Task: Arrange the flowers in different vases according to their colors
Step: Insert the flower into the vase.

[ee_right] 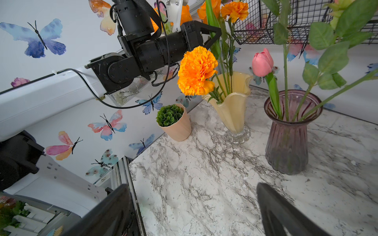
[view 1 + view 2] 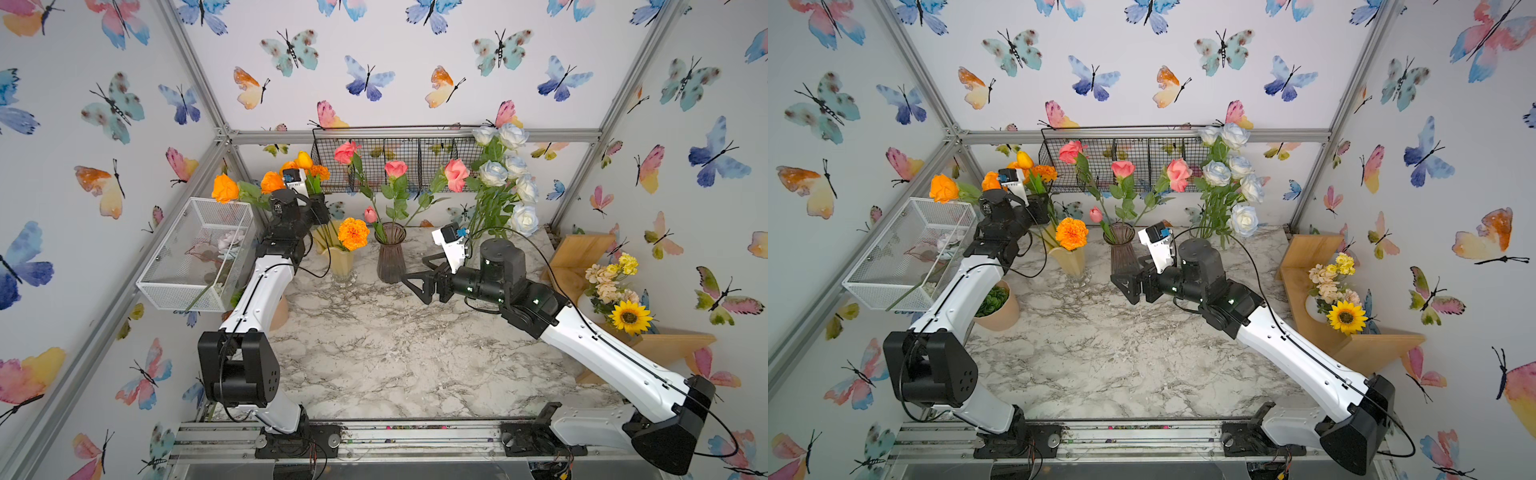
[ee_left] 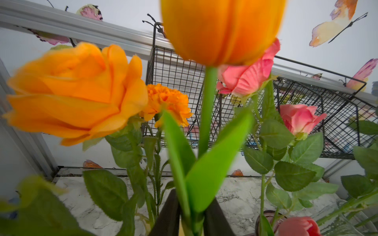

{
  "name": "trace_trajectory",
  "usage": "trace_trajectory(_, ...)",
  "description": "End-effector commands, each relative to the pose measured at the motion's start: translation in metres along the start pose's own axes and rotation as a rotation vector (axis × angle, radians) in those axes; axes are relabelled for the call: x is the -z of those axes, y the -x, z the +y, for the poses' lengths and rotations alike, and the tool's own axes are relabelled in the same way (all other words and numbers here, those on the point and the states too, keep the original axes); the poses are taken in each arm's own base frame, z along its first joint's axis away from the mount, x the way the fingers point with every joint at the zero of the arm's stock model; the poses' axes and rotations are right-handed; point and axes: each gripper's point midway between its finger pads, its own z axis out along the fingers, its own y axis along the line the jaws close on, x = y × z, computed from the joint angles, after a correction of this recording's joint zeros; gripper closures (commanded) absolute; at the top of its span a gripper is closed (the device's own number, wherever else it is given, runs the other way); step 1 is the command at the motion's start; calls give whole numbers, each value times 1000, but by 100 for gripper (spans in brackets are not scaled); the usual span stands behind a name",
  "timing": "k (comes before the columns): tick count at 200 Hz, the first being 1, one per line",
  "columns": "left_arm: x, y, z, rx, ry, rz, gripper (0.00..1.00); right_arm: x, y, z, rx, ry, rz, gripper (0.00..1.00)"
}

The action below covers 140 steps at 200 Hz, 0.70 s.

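My left gripper is above the creamy yellow vase. Its jaws stand slightly open on either side of the green stem of an orange tulip, whose stem runs down into that vase. Orange roses and marigolds are in the same vase. The purple vase holds pink roses and a pink tulip. White-blue roses stand behind my right arm, and their clear vase shows only in the left wrist view. My right gripper is wide open and empty, near the purple vase.
A white mesh basket on the left wall holds a pale flower. A black wire basket hangs on the back wall. A succulent in a tan pot stands by my left arm. A sunflower bouquet sits on wooden shelves at the right.
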Motion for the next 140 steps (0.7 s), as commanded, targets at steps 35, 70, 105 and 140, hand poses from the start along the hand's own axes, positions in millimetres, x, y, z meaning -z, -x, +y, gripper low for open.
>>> trace_trajectory(35,17,20,-19,4,-59,-38,38,4,10,2,2,17,-25,1)
trace_trajectory(70,38,32,-23,25,-55,-79,30,12,13,3,6,8,-40,1)
trace_trajectory(105,64,43,-31,58,-79,-121,16,17,12,-3,12,-31,-45,1)
trace_trajectory(140,99,55,-46,82,-124,-155,1,14,7,-28,22,-156,-44,1)
